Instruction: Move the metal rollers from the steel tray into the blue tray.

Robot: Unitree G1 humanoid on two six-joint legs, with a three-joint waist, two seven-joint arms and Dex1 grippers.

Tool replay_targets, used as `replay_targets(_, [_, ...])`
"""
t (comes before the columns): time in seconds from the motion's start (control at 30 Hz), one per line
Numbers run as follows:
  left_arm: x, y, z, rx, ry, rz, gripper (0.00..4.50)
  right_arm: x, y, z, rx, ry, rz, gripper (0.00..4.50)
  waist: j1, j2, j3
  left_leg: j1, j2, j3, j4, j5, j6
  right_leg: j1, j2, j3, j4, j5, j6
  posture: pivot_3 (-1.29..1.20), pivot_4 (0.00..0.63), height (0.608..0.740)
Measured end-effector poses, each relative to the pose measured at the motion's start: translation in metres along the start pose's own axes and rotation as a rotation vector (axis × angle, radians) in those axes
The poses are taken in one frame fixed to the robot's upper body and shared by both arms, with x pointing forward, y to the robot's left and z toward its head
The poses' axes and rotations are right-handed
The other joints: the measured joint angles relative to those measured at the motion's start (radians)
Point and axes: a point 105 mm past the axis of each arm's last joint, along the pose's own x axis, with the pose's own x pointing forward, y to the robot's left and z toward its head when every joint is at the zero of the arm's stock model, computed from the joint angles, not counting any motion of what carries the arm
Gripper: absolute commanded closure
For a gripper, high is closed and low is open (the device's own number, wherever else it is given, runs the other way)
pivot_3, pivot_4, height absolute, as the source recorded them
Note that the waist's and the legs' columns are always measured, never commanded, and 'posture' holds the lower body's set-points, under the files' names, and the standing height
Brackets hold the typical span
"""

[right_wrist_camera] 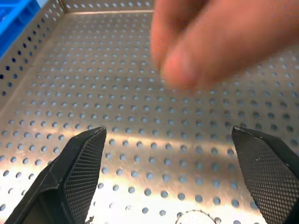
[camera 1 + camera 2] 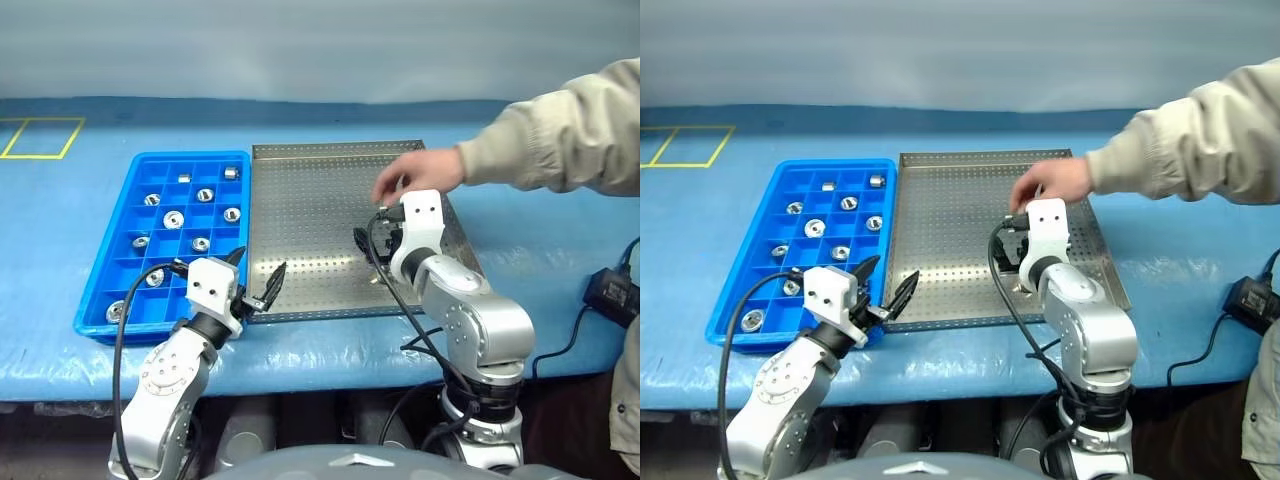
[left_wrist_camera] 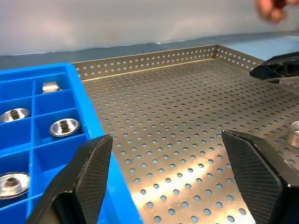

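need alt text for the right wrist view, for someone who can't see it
A person's hand reaches in over the perforated floor of the steel tray, just ahead of the right tool, whose two black fingers stand wide open with nothing between them. A corner of the blue tray shows beyond the rim.

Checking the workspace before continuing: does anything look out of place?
Yes: a person's hand reaches over the steel tray, just beyond the open right gripper. That is odd mid-task.

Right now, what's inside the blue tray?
The blue tray holds about ten metal rollers, one to a compartment, the rest bare. The left gripper hangs over its near right corner, so I can't see what lies under there.
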Motion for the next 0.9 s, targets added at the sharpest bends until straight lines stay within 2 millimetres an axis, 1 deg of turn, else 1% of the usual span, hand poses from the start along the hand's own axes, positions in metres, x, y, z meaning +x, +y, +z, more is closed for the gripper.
replay_targets(0.2, [0.001,-0.001,-0.003,-0.003,0.009,-0.01,0.41,-0.005,-0.003,-0.029,0.02,0.093,-0.036,0.01,-0.01,0.0,0.0,0.0,0.0,0.001,0.0,0.0,0.0,0.0,-0.001,0.001,0.0,0.0,0.0,0.1,0.15,0.74])
replay_targets(0.3, [0.001,-0.002,-0.003,-0.005,0.011,-0.011,0.41,-0.006,-0.008,-0.039,0.008,0.124,-0.053,0.01,-0.01,0.0,0.0,0.0,0.0,0.001,0.0,0.0,0.0,0.0,-0.001,0.002,0.0,0.0,0.001,0.1,0.15,0.74])
replay_targets(0.5, [-0.001,-0.001,-0.005,-0.009,0.018,-0.004,0.41,-0.007,-0.01,-0.041,-0.021,0.137,-0.059,0.01,-0.01,0.0,0.0,0.001,0.0,0.001,0.0,0.0,0.0,0.0,0.0,0.002,0.0,0.0,0.001,0.12,0.15,0.74])
replay_targets(0.63, [-0.001,-0.001,-0.006,-0.009,0.021,-0.003,0.41,-0.006,-0.008,-0.046,-0.015,0.152,-0.05,0.01,-0.007,0.0,0.0,0.001,0.0,0.001,0.0,0.0,0.001,0.0,0.0,0.002,0.0,0.0,0.001,0.13,0.15,0.74])
replay_targets(0.9, [-0.002,-0.001,-0.008,-0.013,0.029,0.006,0.41,-0.005,-0.005,-0.049,-0.023,0.167,-0.034,0.01,-0.003,0.0,0.0,0.001,0.0,0.001,0.0,0.0,0.001,0.0,0.0,0.002,0.0,0.0,0.001,0.14,0.15,0.74])
